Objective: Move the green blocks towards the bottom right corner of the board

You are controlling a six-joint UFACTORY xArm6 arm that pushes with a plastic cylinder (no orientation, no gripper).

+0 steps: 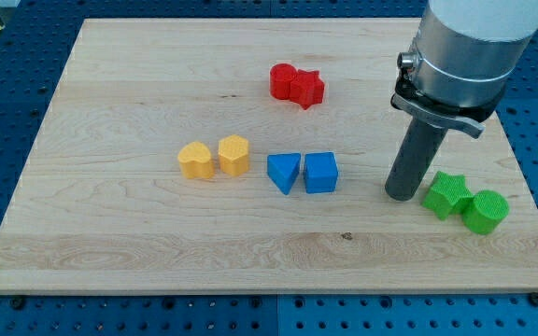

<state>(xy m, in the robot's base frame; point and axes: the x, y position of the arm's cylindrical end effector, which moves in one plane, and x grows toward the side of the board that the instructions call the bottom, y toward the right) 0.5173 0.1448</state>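
Note:
A green star block [447, 194] and a green cylinder [485, 211] lie touching each other near the view's right edge of the wooden board [138, 243], toward the bottom right. My tip [401, 194] rests on the board just left of the green star, a small gap away. The rod hangs from a big grey cylinder at the view's top right.
A red pair, a rounded block [282, 80] and a star [307, 89], sits near the top middle. Two yellow blocks [195, 161] [233, 155] lie left of centre. A blue triangle [284, 173] and blue cube [321, 173] lie at centre.

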